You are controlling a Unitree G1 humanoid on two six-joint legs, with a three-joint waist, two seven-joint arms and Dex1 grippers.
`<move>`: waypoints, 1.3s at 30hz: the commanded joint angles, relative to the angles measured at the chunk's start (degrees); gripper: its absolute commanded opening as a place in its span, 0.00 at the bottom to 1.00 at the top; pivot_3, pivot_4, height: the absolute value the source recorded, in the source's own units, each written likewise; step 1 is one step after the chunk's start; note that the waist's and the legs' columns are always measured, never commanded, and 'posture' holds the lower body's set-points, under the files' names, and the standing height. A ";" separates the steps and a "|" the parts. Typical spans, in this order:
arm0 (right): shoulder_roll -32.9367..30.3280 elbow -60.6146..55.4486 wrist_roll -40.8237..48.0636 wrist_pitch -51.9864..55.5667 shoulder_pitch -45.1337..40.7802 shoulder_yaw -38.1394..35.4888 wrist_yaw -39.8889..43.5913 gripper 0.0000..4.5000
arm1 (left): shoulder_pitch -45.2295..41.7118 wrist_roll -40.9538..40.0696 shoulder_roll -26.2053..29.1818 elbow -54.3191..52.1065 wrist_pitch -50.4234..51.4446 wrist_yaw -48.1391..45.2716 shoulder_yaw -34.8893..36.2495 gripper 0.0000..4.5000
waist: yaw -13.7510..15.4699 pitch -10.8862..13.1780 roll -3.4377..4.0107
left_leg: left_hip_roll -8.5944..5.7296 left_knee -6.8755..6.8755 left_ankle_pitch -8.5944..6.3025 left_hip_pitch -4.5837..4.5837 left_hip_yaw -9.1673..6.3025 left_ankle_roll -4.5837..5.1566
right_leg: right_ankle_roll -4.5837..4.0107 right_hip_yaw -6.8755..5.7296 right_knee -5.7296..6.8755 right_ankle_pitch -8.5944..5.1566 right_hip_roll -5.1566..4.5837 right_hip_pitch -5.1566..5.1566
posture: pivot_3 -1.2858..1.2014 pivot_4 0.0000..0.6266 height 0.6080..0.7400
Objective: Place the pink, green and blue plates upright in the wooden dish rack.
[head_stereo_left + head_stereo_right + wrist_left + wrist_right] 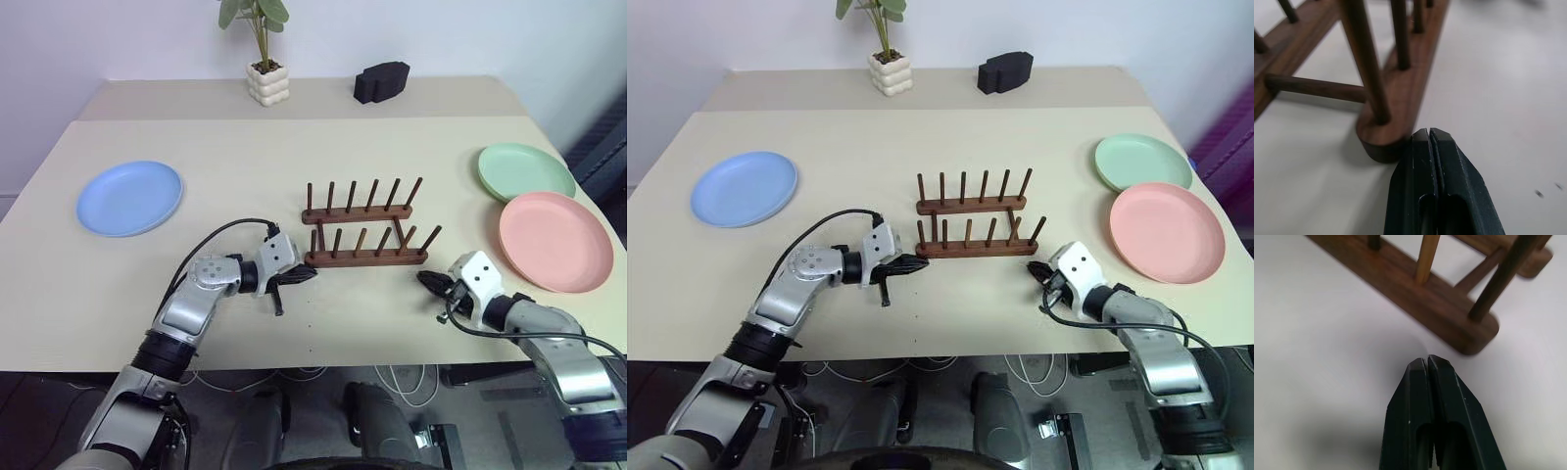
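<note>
The wooden dish rack (pixel 362 235) stands empty in the middle of the table, two dark rails with thin upright pegs. My left gripper (pixel 304 277) is shut on nothing, its tips just at the left end of the near rail (pixel 1386 142). My right gripper (pixel 428 281) is also shut and empty, a short way off the rail's right end (pixel 1474 335). The blue plate (pixel 129 197) lies flat at the far left. Over at the right, the green plate (pixel 525 170) lies flat with the pink plate (pixel 554 240) just in front of it.
A potted plant (pixel 266 76) in a white pot and a black blocky object (pixel 381 81) stand at the back of the table (pixel 245 147). The front edge runs just under both arms.
</note>
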 commanded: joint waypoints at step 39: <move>-5.83 -2.66 3.88 2.00 -3.63 -12.49 1.64 0.29 | 2.57 -9.01 -1.24 -6.30 -1.00 6.51 7.03 0.00 | 0.16 0.03 0.07 | 0.00 -0.04 0.00 -0.13 -0.11 0.00 | 0.18 -0.01 -0.03 0.07 -0.06 -0.10 | 0.52 0.24 0.93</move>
